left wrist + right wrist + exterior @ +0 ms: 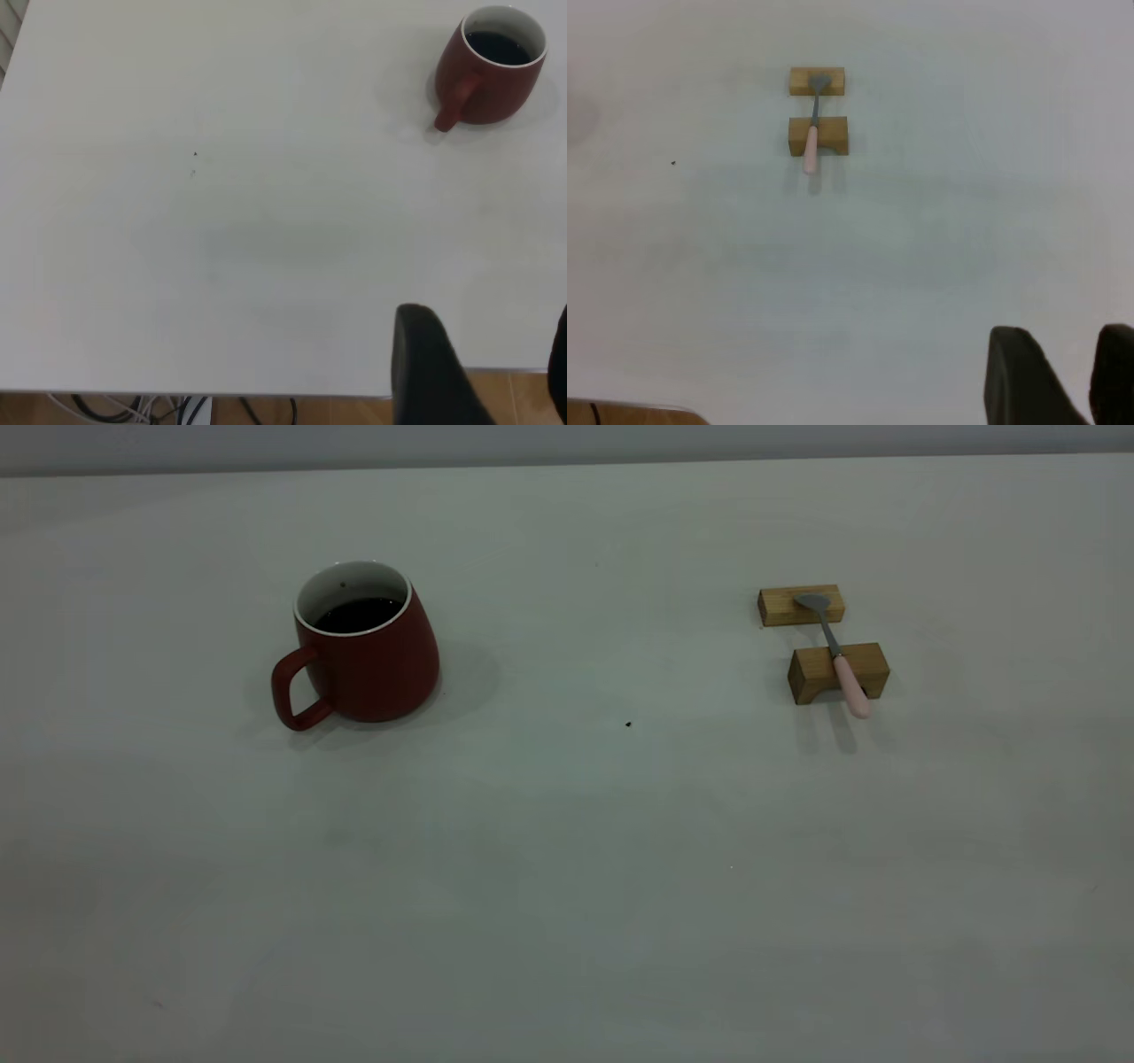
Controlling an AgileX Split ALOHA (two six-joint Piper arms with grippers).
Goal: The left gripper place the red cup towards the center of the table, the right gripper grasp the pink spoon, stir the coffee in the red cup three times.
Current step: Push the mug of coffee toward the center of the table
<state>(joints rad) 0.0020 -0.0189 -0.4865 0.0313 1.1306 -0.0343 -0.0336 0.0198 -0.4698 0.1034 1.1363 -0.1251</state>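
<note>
The red cup [368, 664] stands upright on the left half of the table [567, 868], handle toward the front left, with dark coffee [359, 614] inside. In the left wrist view the red cup [487, 80] sits far from my left gripper [492, 354], which hangs open and empty over the table's near edge. The pink spoon [840, 657] lies across two tan wooden blocks on the right, bowl on the far block, pink handle jutting past the near one. My right gripper [1067, 341] is open and empty, well short of the pink spoon [812, 133]. Neither gripper shows in the exterior view.
The far wooden block [800, 605] and the near notched block [811, 675] carry the spoon. A tiny dark speck [628, 724] lies near the table's middle. Wooden floor and cables [186, 409] show beyond the table edge in the left wrist view.
</note>
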